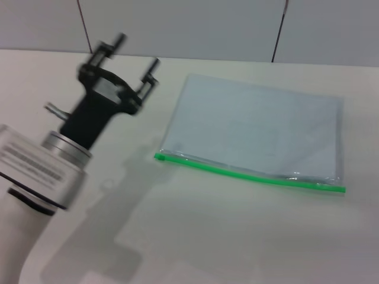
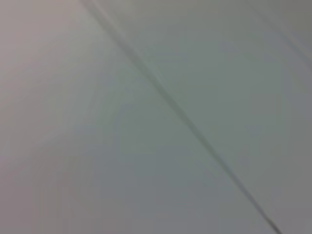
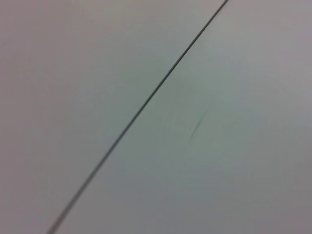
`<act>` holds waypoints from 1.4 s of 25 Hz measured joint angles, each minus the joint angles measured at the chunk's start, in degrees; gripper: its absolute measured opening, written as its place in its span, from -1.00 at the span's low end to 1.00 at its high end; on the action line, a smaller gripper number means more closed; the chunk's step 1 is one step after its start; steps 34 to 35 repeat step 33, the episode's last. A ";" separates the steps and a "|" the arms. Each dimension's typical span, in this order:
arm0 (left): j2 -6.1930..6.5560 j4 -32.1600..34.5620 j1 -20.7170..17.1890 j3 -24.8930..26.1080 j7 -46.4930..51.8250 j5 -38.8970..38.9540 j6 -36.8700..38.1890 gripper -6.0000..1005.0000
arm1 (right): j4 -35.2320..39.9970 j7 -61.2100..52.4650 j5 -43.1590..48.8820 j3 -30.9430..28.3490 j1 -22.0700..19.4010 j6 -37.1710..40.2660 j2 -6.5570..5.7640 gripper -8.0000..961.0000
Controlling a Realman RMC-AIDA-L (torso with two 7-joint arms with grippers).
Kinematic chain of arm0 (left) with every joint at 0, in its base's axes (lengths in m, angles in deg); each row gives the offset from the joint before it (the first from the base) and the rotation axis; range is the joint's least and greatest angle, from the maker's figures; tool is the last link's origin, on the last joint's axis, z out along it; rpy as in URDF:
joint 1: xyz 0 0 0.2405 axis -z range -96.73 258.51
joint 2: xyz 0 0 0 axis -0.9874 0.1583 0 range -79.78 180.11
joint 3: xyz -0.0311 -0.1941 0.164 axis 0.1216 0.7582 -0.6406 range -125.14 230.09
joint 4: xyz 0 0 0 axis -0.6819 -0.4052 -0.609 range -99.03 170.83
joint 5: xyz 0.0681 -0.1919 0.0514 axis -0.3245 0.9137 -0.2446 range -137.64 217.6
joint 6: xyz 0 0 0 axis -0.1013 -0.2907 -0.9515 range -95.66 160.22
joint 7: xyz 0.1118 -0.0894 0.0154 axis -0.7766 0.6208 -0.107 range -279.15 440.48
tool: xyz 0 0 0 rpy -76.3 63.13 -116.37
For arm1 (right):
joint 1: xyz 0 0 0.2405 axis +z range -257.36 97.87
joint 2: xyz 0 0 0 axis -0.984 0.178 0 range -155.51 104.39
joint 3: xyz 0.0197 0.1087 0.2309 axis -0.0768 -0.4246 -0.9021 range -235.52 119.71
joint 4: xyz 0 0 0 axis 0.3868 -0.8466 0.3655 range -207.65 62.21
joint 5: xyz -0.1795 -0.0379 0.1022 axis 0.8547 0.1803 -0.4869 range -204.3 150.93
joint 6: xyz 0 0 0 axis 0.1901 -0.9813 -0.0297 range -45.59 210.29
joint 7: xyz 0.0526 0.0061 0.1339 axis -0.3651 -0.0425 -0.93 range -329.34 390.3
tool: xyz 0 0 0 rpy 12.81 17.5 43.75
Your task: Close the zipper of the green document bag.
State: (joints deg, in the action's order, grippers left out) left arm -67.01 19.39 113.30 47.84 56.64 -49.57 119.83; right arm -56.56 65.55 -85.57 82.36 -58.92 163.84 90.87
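The green document bag (image 1: 260, 127) lay flat on the table (image 1: 195, 236) in the centre-right of the head view, with the zipper (image 1: 249, 173) running along its lower edge from the middle of the frame to the lower right. The left gripper (image 1: 135, 65) stood in the upper left of the frame, well apart from the bag, its fingers spread wide and holding nothing. The step in hand appeared to be the retreat; both grippers had closed and let go. The next move would be to finish drawing the arms back, leaving the bag on the table. The slider tab could not be made out along the strip. How much of the zipper was open could not be determined. The right gripper appeared in no view. Both wrist views showed only a plain pale surface crossed by a dark seam line.
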 joint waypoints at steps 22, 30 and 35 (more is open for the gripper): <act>0.44 3.03 -2.30 2.53 34.02 14.84 5.69 0.56 | -0.95 -34.23 -0.26 0.85 1.59 8.55 -0.26 0.73; 0.45 3.07 -2.24 2.53 34.14 14.85 5.63 0.56 | -0.52 -34.35 0.16 0.90 1.47 8.64 -0.15 0.72; 0.42 3.07 -2.08 2.53 34.16 14.85 5.61 0.56 | -0.51 -34.36 0.17 0.89 1.47 8.66 -0.15 0.72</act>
